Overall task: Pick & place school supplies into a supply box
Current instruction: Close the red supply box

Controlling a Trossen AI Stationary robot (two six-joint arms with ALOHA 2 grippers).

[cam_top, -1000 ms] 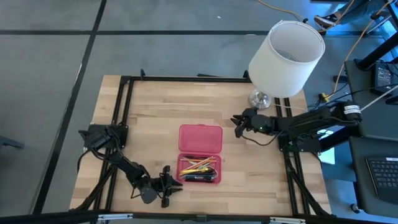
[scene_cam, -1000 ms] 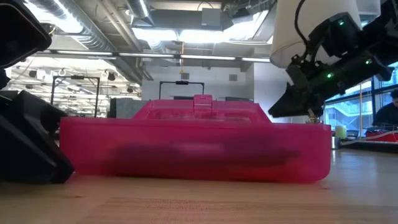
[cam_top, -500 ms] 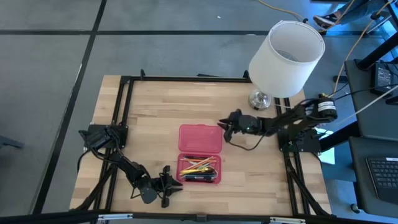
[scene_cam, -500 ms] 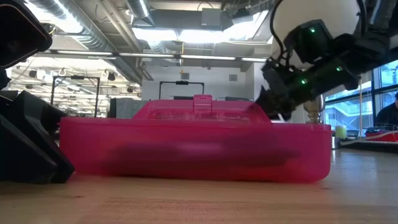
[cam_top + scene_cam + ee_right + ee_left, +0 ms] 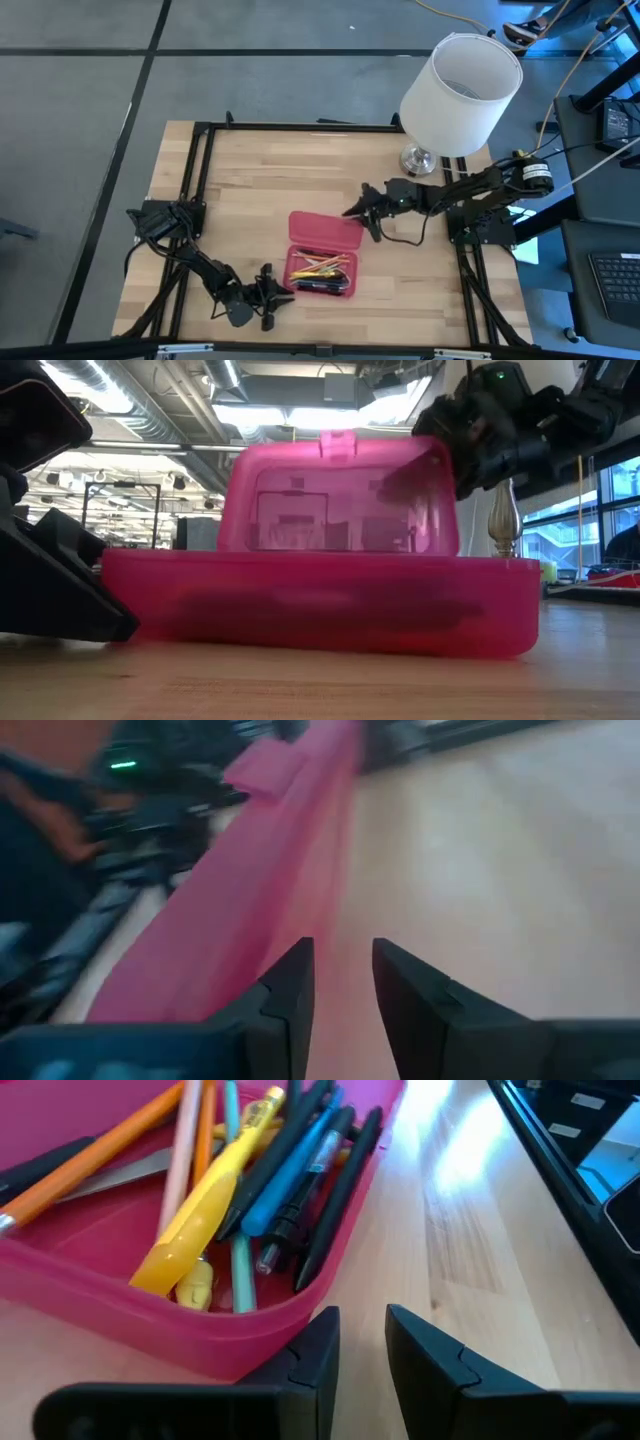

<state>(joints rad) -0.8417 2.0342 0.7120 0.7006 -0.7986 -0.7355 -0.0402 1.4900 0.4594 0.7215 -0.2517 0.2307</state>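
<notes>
The supply box (image 5: pixel 291 272) is a pink plastic case lying near the table's front middle. Its tray holds the school supplies (image 5: pixel 320 268): pencils and pens in yellow, orange, blue and black (image 5: pixel 250 1170). The hinged lid (image 5: pixel 340 500) stands raised on the tray's far edge. My right gripper (image 5: pixel 356 213) is at the lid's far right corner, fingers a little apart with nothing between them. My left gripper (image 5: pixel 283 296) is low at the tray's near left corner (image 5: pixel 290 1325), also with a narrow empty gap. My left gripper has the outer side of one finger (image 5: pixel 318 1342) against the tray's rounded near left corner wall (image 5: pixel 285 1330). It comes from the table's left, slanting slightly down. The tray lies flat on the table. My right gripper has its fingers behind the lid's far face, near the lid's free right corner (image 5: pixel 432 460); they show as a dark shape through the pink plastic. It comes about level from the table's right. The lid stands nearly upright on its hinge.
A lamp with a white shade (image 5: pixel 460 90) and a metal foot (image 5: pixel 418 158) stands at the far right. A black frame (image 5: pixel 200 180) runs round the wooden table. Bare wood lies left of and beyond the box.
My right gripper has gone from near the lamp's foot toward the table's left and near side, up to the box's lid, turning as it went. The lid, which lay flat open on the table, has swung up on its hinge; the tray has stayed where it was.
</notes>
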